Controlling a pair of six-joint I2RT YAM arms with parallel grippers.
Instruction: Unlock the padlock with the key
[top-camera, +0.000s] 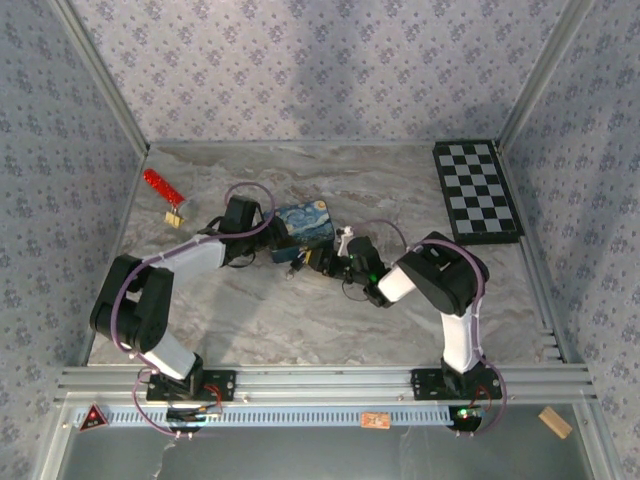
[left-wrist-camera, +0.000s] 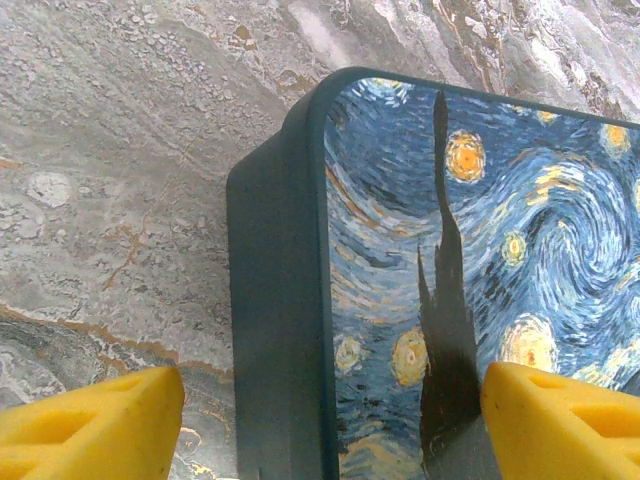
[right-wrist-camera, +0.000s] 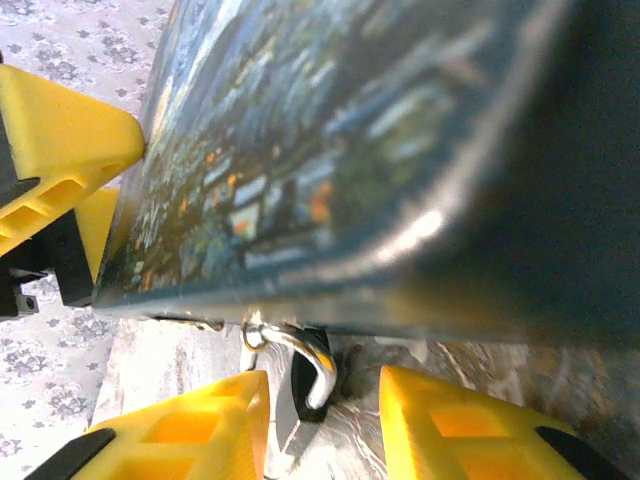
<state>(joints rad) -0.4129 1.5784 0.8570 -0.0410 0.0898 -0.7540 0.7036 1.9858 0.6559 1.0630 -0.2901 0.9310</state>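
A marbled table is carrying everything, with a chessboard lying at its far right corner. Near the middle, a blue painted box is sitting between the two arms. The left gripper is straddling one corner of the box with its jaws released: one yellow finger is hanging over the table just clear of the box's side wall, and the other is hovering over the painted lid. The right gripper is reaching in low at the box's edge, its jaws standing apart. A red strip is lying well off at the far left. The padlock is hanging under the box's edge, directly between the right fingers, close against one and clear of the other.
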